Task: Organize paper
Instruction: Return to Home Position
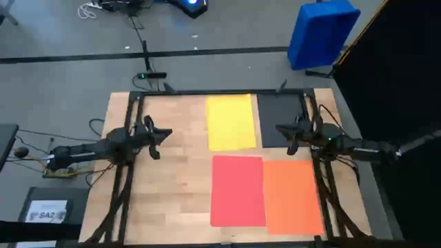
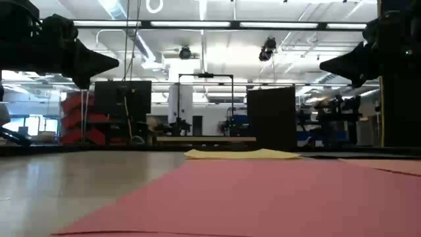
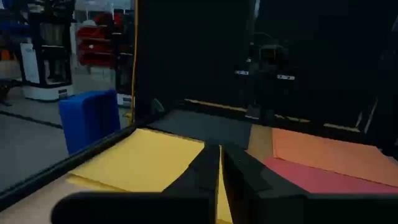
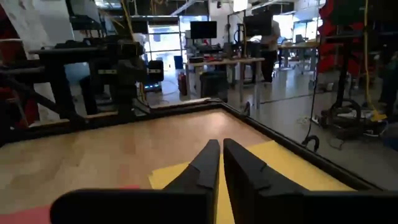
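While the paper [image 1: 238,191] lies sorted, the left claw [image 1: 165,134] at mid-left and the right claw [image 1: 280,129] above the black sheet [image 1: 272,110], both pressed together, should withdraw high, grazing nothing.

Four flat sheets lie in a two-by-two block on the surface. The yellow paper [image 1: 231,122] lies between the two sets of jaws, well apart from those of the left gripper [image 1: 164,135] and just ahead of those of the right gripper [image 1: 281,131]. The black paper [image 1: 275,110] lies just beside it, under the right jaws. The red paper [image 1: 238,191] and orange paper [image 1: 292,196] lie edge to edge, nearer the front than both jaws.
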